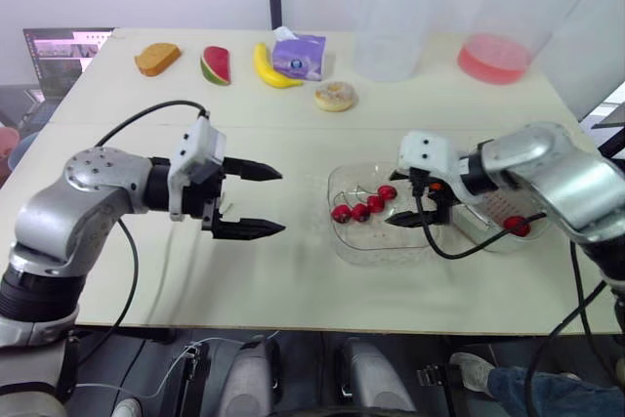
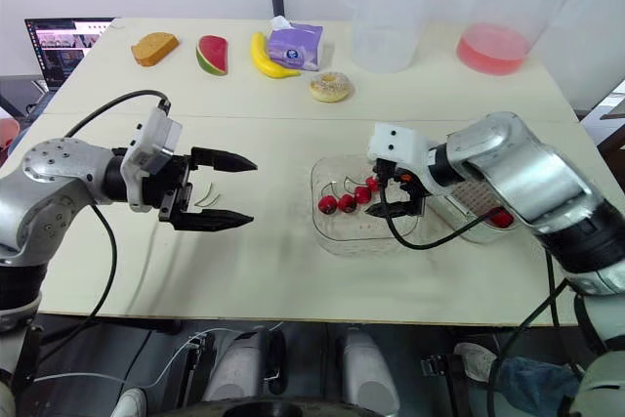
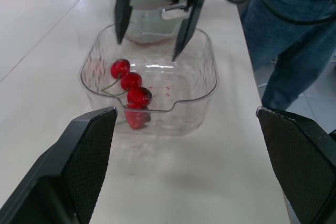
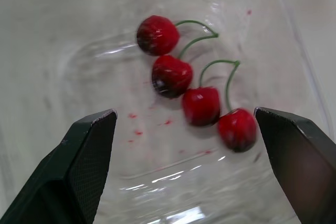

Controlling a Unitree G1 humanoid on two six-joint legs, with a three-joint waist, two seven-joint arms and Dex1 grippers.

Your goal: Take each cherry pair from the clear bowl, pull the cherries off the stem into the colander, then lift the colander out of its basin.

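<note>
Hovering over the beige worktop (image 1: 244,280), the left pincer (image 1: 279,202) is released, its black fingers spread wide and aimed at the clear square plastic bowl (image 1: 371,246). Four red cherries on green stems (image 1: 361,210), two pairs, lie in that bowl. The right pincer (image 3: 148,50) hangs just above them, likewise released and holding nothing. Beside the bowl sits the pale perforated colander (image 1: 493,210) with one loose red cherry (image 1: 518,227). Farther back lie a yellow banana (image 1: 273,68) and a purple tissue pack (image 1: 299,56).
</note>
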